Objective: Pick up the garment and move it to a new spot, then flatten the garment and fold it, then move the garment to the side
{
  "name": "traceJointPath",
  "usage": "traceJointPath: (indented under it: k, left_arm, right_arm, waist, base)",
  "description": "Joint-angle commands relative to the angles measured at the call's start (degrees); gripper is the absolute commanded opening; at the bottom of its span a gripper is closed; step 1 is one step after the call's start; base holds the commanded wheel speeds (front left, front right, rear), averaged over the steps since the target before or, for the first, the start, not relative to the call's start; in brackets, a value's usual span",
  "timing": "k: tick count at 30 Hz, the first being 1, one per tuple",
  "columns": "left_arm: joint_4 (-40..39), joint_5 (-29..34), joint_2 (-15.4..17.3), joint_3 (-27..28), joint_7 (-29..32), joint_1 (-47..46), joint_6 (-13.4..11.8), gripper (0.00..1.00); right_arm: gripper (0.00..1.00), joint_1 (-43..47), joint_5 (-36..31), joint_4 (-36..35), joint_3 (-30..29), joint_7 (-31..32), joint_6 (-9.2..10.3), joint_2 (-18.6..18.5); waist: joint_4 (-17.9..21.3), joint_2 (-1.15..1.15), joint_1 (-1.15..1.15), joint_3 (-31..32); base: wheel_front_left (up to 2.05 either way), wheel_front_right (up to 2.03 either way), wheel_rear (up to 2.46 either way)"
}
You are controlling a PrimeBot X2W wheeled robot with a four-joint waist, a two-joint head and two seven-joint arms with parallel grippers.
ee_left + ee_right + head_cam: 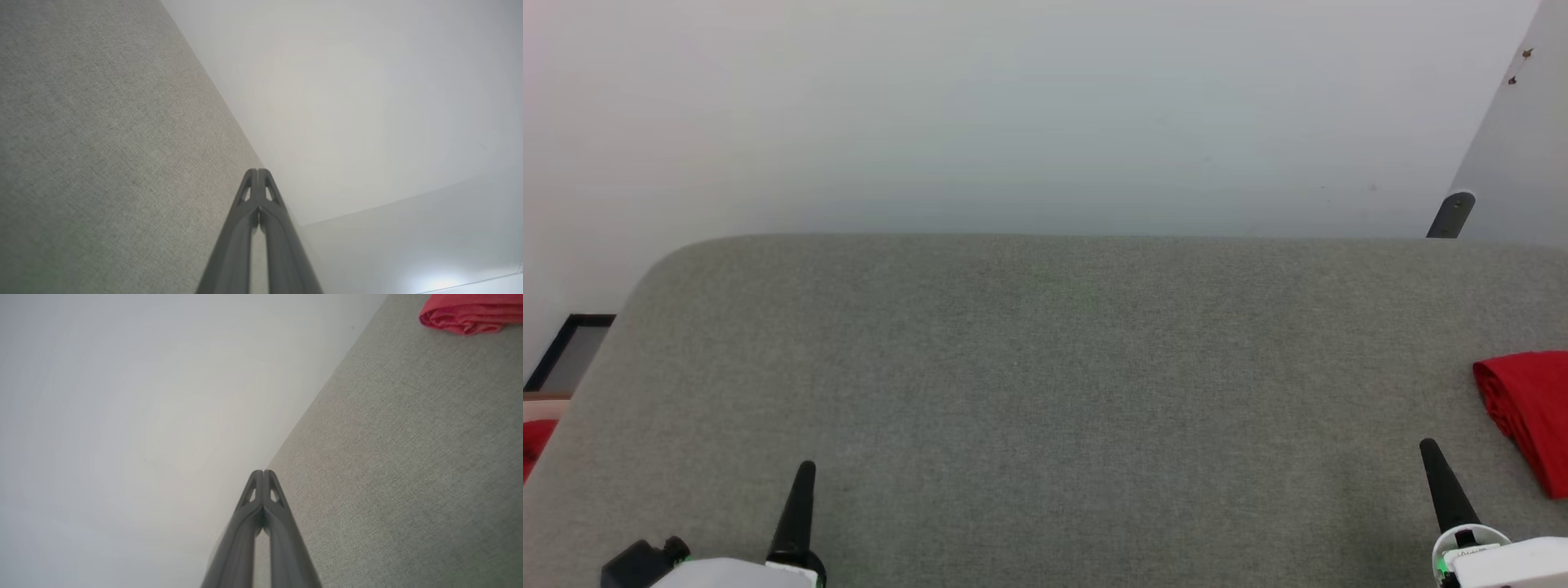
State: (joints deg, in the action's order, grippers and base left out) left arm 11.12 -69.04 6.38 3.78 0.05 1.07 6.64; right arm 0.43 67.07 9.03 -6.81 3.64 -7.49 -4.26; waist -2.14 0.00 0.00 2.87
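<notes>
Grey fabric counter (1045, 367) with a folded red bundle (1529, 412) parked at its right edge, probably the garment set aside though no lettering shows, while left end effector (805, 474) and right end effector (1429, 449) sit clenched and empty, apparently idle.

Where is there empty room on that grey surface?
Most of the grey surface is bare: the whole stretch between the left tool and right tool, back to the wall. Only the right edge is crowded, by a folded red cloth.
</notes>
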Motion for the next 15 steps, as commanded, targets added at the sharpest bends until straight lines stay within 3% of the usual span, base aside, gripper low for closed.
traceJointPath:
  k: [1, 15]
  left_arm:
    - [-0.3, -1.4, 0.0, 0.4, 0.3, -1.4, 0.5, 0.0]
    - [0.7, -7.8, -1.0, 1.1, 2.2, -3.2, 0.7, 0.0]
  right_arm:
    - [0.0, -1.5, 1.5, -0.1, 0.1, 0.3, -0.02, 0.1]
    - [0.0, -3.0, 8.4, 1.4, 0.2, 1.0, -0.01, 0.4]
  waist:
    - [0.1, 0.0, 0.0, -0.1]
    - [0.6, 0.0, 0.0, -0.8]
  base:
    - [0.0, 0.0, 0.0]
    - [0.0, 0.0, 0.0]
